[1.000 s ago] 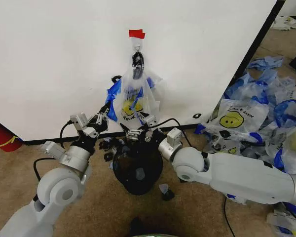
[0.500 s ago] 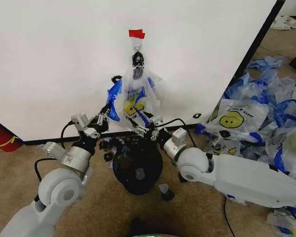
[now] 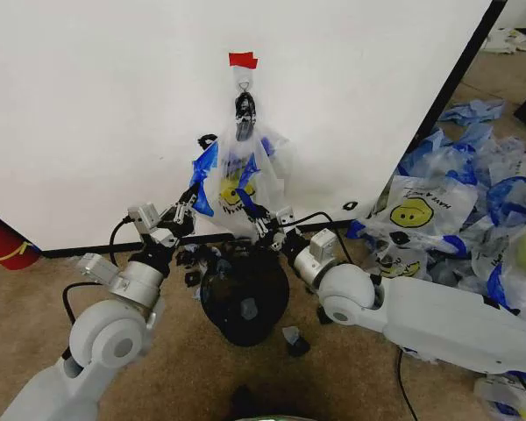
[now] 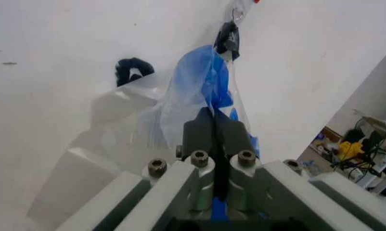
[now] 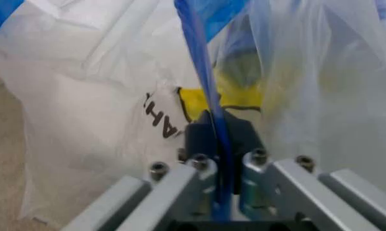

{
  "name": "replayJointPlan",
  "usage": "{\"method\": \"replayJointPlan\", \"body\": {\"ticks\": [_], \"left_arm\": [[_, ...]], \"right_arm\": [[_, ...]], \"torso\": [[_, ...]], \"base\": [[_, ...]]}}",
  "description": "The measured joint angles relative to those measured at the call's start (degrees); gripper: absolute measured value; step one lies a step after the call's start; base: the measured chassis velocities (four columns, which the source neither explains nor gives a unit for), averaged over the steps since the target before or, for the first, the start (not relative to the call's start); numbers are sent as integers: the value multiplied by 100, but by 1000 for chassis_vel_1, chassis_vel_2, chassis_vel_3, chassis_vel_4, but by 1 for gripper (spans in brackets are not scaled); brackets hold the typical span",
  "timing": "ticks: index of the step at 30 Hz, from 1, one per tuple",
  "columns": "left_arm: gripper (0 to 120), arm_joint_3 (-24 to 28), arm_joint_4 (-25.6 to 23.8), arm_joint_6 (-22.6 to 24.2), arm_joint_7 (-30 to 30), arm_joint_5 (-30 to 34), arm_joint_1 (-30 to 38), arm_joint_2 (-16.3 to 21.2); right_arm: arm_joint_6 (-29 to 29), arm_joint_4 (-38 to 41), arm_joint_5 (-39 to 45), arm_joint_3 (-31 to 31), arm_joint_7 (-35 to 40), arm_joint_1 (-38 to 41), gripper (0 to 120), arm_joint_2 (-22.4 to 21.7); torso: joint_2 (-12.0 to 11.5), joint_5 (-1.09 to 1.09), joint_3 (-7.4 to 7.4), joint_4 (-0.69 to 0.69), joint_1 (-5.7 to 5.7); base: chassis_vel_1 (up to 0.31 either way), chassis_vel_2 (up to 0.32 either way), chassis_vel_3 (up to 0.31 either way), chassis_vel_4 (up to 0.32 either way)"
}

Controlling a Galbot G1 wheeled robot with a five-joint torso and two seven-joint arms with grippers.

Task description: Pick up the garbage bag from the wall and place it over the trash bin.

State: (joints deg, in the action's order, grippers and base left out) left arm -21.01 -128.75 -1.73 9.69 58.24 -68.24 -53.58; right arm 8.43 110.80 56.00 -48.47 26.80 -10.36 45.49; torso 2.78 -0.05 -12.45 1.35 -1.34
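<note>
At centre frame the garbage bag (image 3: 237,180) is hanging from the hook on the wall (image 3: 105,105) above the trash bin (image 3: 243,294), while the left gripper (image 3: 186,204) and right gripper (image 3: 265,224) are each pinching a blue edge, apparently to spread its mouth.

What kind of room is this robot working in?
Probably a robot practice room, not a home: a plain white wall panel with one garbage bag hooked on it, a trash bin on carpet, and a heap of identical bags beside it.
</note>
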Motion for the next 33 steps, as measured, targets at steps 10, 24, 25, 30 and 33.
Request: {"method": "replayJointPlan", "body": {"ticks": [10, 24, 25, 30, 33], "left_arm": [[0, -4, 16, 0, 1, -20, 20, -5], [0, 33, 122, 6, 32, -12, 73, 39], [0, 33, 122, 6, 32, -12, 73, 39], [0, 22, 62, 11, 42, -28, -14, 40], [0, 5, 13, 16, 48, -24, -40, 59]], "right_arm": [[236, 253, 7, 548, -121, -386, 0, -218], [850, 526, 479, 2761, -654, -2186, 0, -491], [850, 526, 479, 2761, -654, -2186, 0, -491], [1036, 659, 577, 3447, -964, -2853, 0, -461], [1081, 713, 615, 3666, -1050, -3100, 0, -466]], "torso": [[0, -1, 0, 1, 0], [0, 1, 0, 1, 0], [0, 1, 0, 1, 0], [0, 0, 0, 0, 0], [0, 0, 1, 0, 0]], "base": [[0, 0, 0, 0], [0, 0, 0, 0], [0, 0, 0, 0], [0, 0, 0, 0], [0, 0, 0, 0]]}}
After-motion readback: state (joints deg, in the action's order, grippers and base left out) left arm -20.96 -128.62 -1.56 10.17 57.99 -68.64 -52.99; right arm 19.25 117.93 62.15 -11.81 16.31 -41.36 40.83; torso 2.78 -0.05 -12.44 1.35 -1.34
